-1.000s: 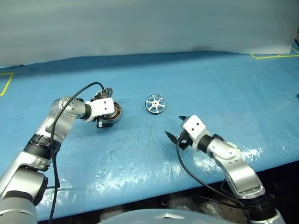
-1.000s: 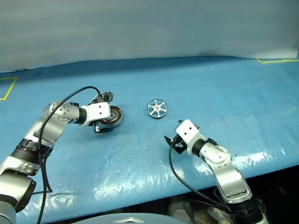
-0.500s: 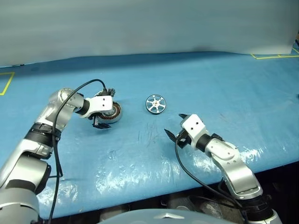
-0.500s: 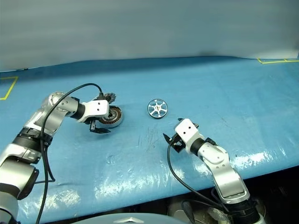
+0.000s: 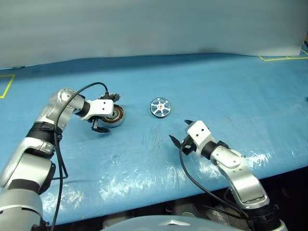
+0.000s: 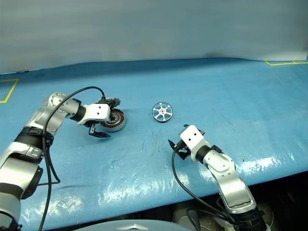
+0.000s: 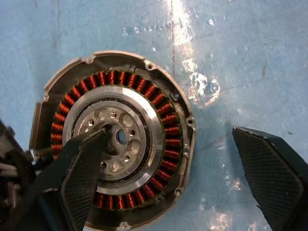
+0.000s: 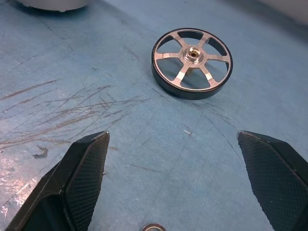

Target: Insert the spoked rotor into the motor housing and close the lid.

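Spoked rotor (image 5: 160, 107), small shiny silver six-spoke wheel with dark rim, lies flat mid-desk, toward far edge, untouched. Motor housing (image 5: 114, 115), round grey metal case with copper-brown winding ring, sits nearby toward desk's left edge, open side up. My left jaws (image 5: 103, 114) spread wide, one finger over housing's middle, other over bare desk beside it, empty. My right jaws (image 5: 181, 132) spread wide, aimed at rotor from near-edge side, well apart. Risks: left finger nudging housing off spot; rotor's slick rim skidding on blue desk (image 5: 231, 86) covering under off-centre pinch.
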### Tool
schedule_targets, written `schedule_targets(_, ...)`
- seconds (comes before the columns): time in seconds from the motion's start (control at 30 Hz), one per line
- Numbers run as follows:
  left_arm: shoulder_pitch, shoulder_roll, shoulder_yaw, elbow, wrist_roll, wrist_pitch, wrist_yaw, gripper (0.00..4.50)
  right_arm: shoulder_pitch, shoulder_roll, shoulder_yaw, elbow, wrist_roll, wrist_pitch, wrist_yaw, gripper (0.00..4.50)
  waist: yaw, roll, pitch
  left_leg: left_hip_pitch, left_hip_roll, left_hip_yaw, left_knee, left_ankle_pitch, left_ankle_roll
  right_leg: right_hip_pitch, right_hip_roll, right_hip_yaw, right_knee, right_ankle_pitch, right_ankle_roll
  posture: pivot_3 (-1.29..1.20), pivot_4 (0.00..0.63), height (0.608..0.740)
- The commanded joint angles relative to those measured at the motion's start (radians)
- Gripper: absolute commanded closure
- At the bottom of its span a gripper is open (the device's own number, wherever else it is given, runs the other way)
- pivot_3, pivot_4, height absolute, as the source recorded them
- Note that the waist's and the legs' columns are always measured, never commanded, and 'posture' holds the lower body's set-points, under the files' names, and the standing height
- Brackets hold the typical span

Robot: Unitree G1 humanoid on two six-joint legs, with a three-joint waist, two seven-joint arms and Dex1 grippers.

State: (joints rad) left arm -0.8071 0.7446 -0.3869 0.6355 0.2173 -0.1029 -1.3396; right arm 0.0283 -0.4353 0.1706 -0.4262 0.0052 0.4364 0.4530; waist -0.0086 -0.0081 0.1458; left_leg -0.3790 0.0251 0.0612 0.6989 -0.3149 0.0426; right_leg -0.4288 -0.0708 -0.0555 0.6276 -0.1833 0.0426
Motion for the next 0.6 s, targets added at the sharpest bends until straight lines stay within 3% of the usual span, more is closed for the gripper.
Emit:
schedule_targets(0.03,-0.035,0.004,-0.016,0.014,0.049,-0.03,0.018,0.0,0.003,-0.002,-0.019,-0.032,-0.004,-0.02,-0.008,0.03,0.0,0.0,0.0,0.0,0.0,0.0,0.0,0.0,0.0,0.0,0.0,0.0,0.0,0.0,0.0,0.0,0.15,0.74)
schedule_targets(0.33,-0.026,0.001,-0.037,0.023,0.119,-0.077,0.064,0.0,0.002,-0.001,-0.015,-0.028,-0.008,-0.023,-0.01,0.03,0.0,0.0,0.0,0.0,0.0,0.0,0.001,-0.001,0.002,0.0,0.0,0.0,0.001,0.0,0.001,0.0,0.15,0.74)
schedule_targets(0.43,-0.015,-0.001,-0.044,0.023,0.131,-0.098,0.078,0.58,0.004,-0.004,-0.012,-0.03,-0.013,-0.022,-0.009,0.0,0.0,0.0,0.0,0.0,0.0,0.0,0.002,-0.001,0.003,0.0,0.0,0.001,0.001,0.001,0.001,0.0,0.15,0.74)
schedule_targets(0.6,0.008,-0.008,-0.038,0.015,0.139,-0.097,0.115,2.2,0.001,-0.011,-0.023,-0.032,-0.014,-0.023,-0.006,0.0,-0.001,0.0,0.0,0.0,0.0,0.001,0.002,-0.001,0.002,0.0,0.0,0.001,0.001,0.001,0.001,0.0,0.15,0.74)
